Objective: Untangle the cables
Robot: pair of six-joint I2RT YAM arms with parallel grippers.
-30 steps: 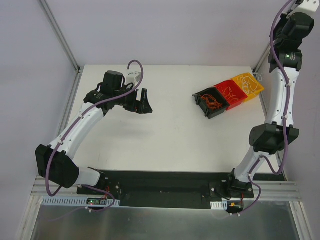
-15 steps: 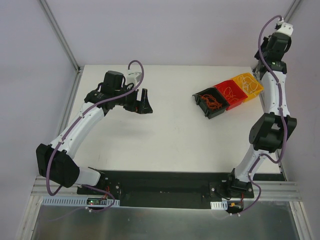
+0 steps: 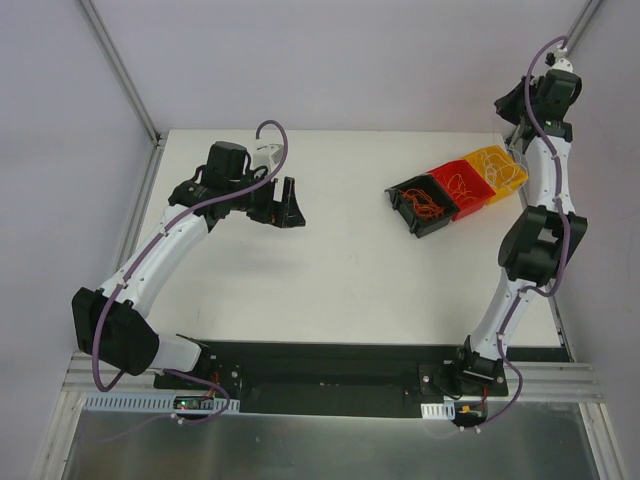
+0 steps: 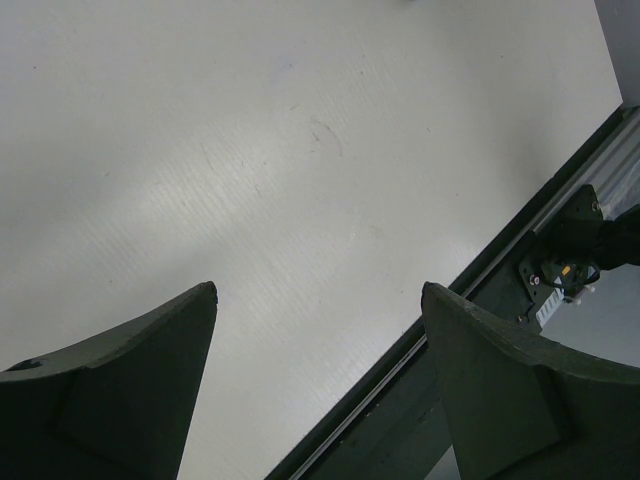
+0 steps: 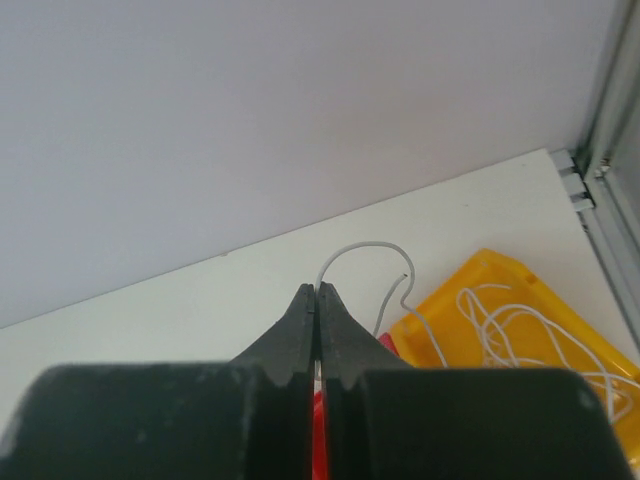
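My right gripper (image 5: pixel 316 288) is shut on a thin whitish cable (image 5: pixel 370 245), which arches out from its tips and trails down into the yellow bin (image 5: pixel 560 300). More whitish cables (image 5: pixel 520 330) lie coiled in that bin. In the top view the right gripper (image 3: pixel 503 102) hangs high above the yellow bin (image 3: pixel 497 152). Orange cables (image 3: pixel 428 205) fill the black bin (image 3: pixel 400 195), and yellowish ones lie in the red bin (image 3: pixel 447 170). My left gripper (image 3: pixel 288 205) is open over bare table at the left, nothing between its fingers (image 4: pixel 130 380).
The three bins stand in a diagonal row at the table's right rear. Back and side walls with metal frame posts (image 3: pixel 120 70) close in the table. A black base rail (image 4: pixel 480 330) runs along the near edge.
The right arm has swung in from the far upper right corner toward the bins, still shut on the whitish cable. The left arm has not moved.
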